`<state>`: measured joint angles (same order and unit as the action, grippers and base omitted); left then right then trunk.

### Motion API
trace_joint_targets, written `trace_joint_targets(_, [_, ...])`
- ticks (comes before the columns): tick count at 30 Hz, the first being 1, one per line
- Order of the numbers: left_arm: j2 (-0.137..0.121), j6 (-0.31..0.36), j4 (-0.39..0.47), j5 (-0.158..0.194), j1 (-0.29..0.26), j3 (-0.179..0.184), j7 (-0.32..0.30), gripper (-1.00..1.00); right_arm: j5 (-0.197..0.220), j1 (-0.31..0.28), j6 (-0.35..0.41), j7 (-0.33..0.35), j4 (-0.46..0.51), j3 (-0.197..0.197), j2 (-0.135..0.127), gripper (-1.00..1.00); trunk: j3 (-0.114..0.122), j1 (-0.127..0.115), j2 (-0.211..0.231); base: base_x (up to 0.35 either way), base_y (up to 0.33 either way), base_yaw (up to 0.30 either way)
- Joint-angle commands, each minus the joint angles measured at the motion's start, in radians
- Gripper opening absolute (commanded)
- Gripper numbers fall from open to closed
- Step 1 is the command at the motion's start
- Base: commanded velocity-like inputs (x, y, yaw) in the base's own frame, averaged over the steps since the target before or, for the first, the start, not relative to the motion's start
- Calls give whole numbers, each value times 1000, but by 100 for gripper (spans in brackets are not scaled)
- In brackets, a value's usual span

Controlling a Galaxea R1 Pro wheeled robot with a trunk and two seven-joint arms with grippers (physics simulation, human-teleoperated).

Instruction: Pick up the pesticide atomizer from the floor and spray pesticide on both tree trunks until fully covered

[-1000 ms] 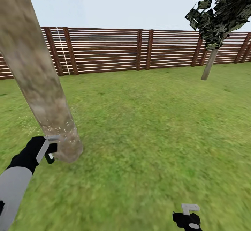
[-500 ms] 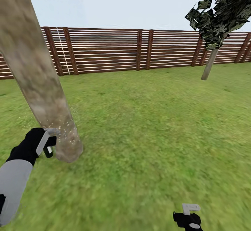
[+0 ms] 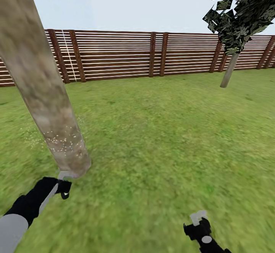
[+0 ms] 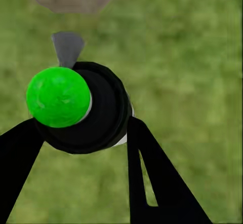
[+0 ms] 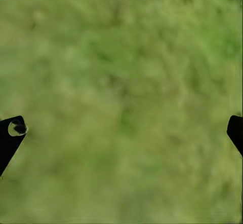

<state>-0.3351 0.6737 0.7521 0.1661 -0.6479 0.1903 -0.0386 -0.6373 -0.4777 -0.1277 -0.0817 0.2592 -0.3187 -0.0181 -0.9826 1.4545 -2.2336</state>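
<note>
One dark, round-bodied pesticide atomizer (image 4: 83,110) with a green top sits clenched in the left gripper (image 3: 61,186), at six o'clock of the near speckled grey-brown tree trunk (image 3: 42,88); right gripper (image 3: 199,222) spread wide above green lawn (image 3: 160,130).

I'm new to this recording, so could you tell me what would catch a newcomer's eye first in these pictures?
The thick tree trunk leaning across the head view's left side stands out first, its base dotted with pale specks. Just below it the left gripper holds the pesticide atomizer, whose bright green cap shows up close in the left wrist view. A second tree stands by the wooden fence, far right.
</note>
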Motion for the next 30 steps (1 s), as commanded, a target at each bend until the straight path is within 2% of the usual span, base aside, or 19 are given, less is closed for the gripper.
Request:
trace_joint_targets(1, [-3, -35, -2, -12, 7, 62, -71, -100, -28, -1, -6, 65, 20, 78, 2, 100, -1, 0, 0, 0, 0, 0])
trace_joint_targets(2, [-4, -72, -6, -24, 16, 122, -140, -100, -36, -1, -7, 134, 46, 146, 2, 100, -1, 0, 0, 0, 0, 0])
trace_joint_targets(3, [-5, -126, -17, -51, 23, 190, -212, -100, -42, -1, -9, 216, 80, 200, 0, 100, -1, 0, 0, 0, 0, 0])
trace_joint_targets(4, [-5, -191, -37, -84, 26, 248, -279, -100, -46, -1, -9, 298, 108, 234, -3, 100, -1, 0, 0, 0, 0, 0])
trace_joint_targets(5, [-4, -249, -59, -114, 28, 290, -341, -100, -49, -1, -10, 370, 130, 251, -5, 100, -1, 0, 0, 0, 0, 0])
trace_joint_targets(6, [-2, -300, -81, -145, 29, 321, -415, -100, -51, -1, -10, 441, 157, 260, -10, 100, -1, 0, 0, 0, 0, 0])
trace_joint_targets(8, [2, -363, -110, -199, 29, 357, -549, -100, -60, -1, -10, 595, 209, 267, -23, 100, -1, 0, 0, 0, 0, 0])
trace_joint_targets(9, [4, -384, -116, -223, 29, 366, -599, -100, -62, -1, -10, 673, 237, 268, -26, 100, -1, 0, 0, 0, 0, 0])
trace_joint_targets(11, [18, -404, -121, -259, 28, 374, -656, -100, -63, -1, -12, 767, 276, 269, -29, 100, -1, 0, 0, 0, 0, 0])
trace_joint_targets(14, [40, -407, -121, -282, 28, 377, -666, -100, -62, -1, -12, 784, 283, 270, -28, 100, -1, 0, 0, 0, 0, 0])
trace_joint_targets(16, [83, -408, -122, -313, 28, 380, -668, -100, -62, -1, -12, 787, 285, 271, -21, 100, -1, 0, 0, 0, 0, 0])
trace_joint_targets(17, [104, -407, -125, -330, 28, 393, -669, -100, -62, -1, -12, 787, 286, 271, -20, 100, -1, 0, 0, 0, 0, 0])
trace_joint_targets(18, [117, -407, -129, -344, 28, 407, -669, -100, -61, -1, -12, 787, 285, 271, -20, -100, -1, 0, 0, 0, 0, 0])
trace_joint_targets(21, [149, -409, -143, -370, 28, 436, -669, -100, -60, -1, -12, 788, 284, 273, -17, -100, -1, 0, 0, 0, 0, 0])
trace_joint_targets(23, [165, -408, -147, -374, 28, 451, -669, -100, -62, -1, -12, 789, 284, 299, -11, -100, -1, 0, 0, 0, 0, 0])
trace_joint_targets(24, [169, -408, -148, -374, 28, 461, -669, -100, -64, -1, -12, 789, 284, 336, -4, -100, -1, 0, 0, 0, 0, 0])
trace_joint_targets(26, [176, -407, -150, -373, 28, 508, -669, -100, -65, -3, -12, 789, 284, 436, 10, -100, -1, 0, 0, 0, 0, 0])
trace_joint_targets(27, [177, -406, -150, -373, 28, 532, -669, -100, -65, -4, -12, 789, 285, 473, 20, -100, -1, 0, 0, 0, 0, 0])
trace_joint_targets(30, [180, -406, -182, -375, 28, 564, -669, -100, -64, -7, -12, 790, 285, 508, 50, -100, -1, 0, 0, 0, 0, 0])
